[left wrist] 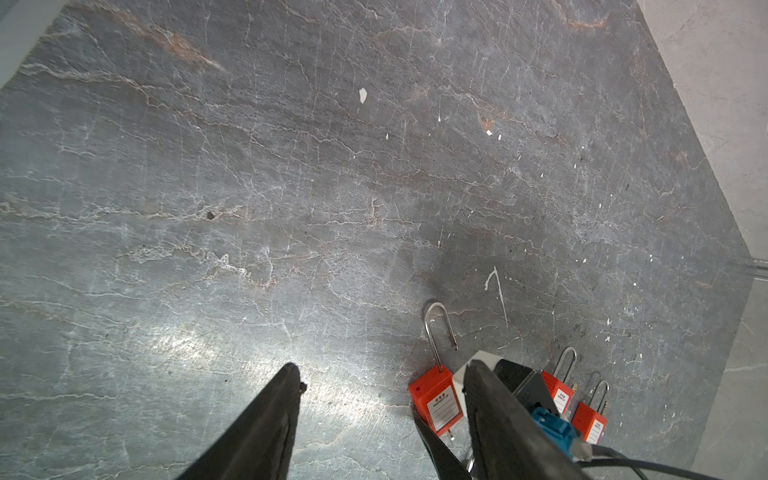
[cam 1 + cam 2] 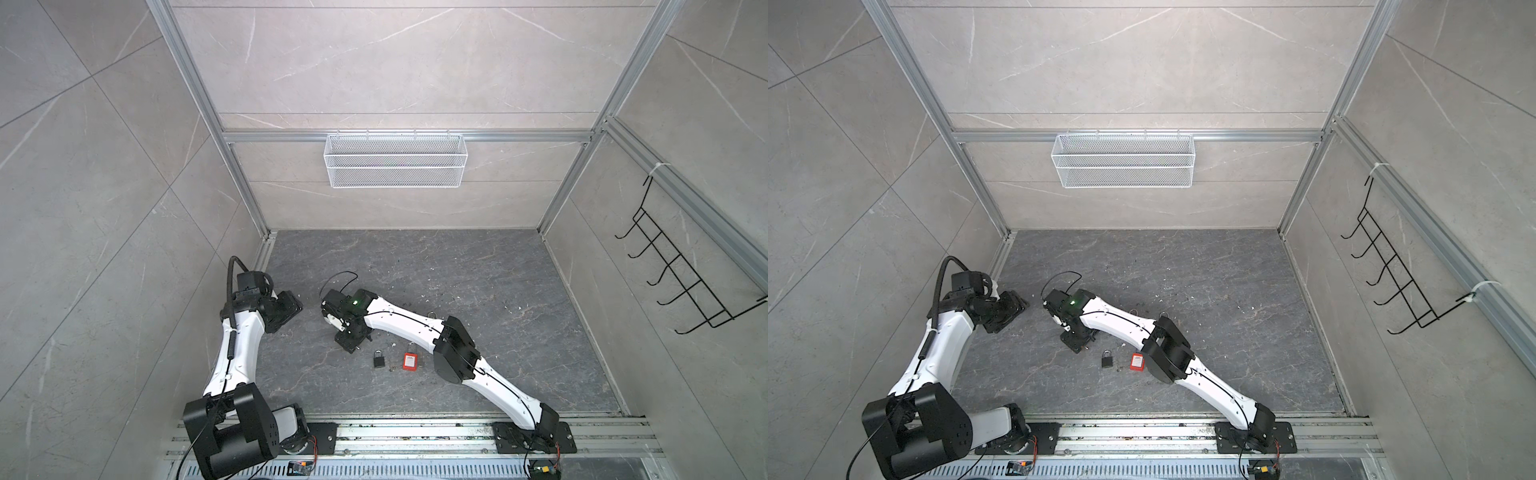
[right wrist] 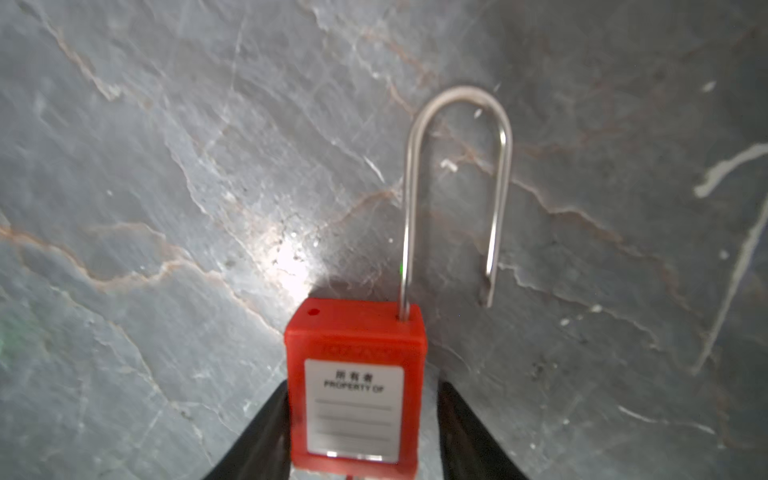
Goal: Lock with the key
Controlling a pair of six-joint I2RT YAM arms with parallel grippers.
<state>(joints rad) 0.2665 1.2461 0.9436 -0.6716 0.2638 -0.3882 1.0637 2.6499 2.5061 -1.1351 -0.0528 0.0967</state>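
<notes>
forearm (image 2: pixel 399 318) low, right end effector (image 3: pixel 364 385) astride padlock (image 3: pixel 357 340)

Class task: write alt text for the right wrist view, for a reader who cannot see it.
A red padlock with a white "PROPERTY OF" label sits between the black fingers of the right end effector. Its long silver shackle is open, one end free of the body, against a grey veined surface.

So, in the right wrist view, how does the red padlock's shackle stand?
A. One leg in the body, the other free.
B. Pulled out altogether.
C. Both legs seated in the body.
A: the shackle of the red padlock has one leg in the body, and its other end hangs clear beside it.
</notes>
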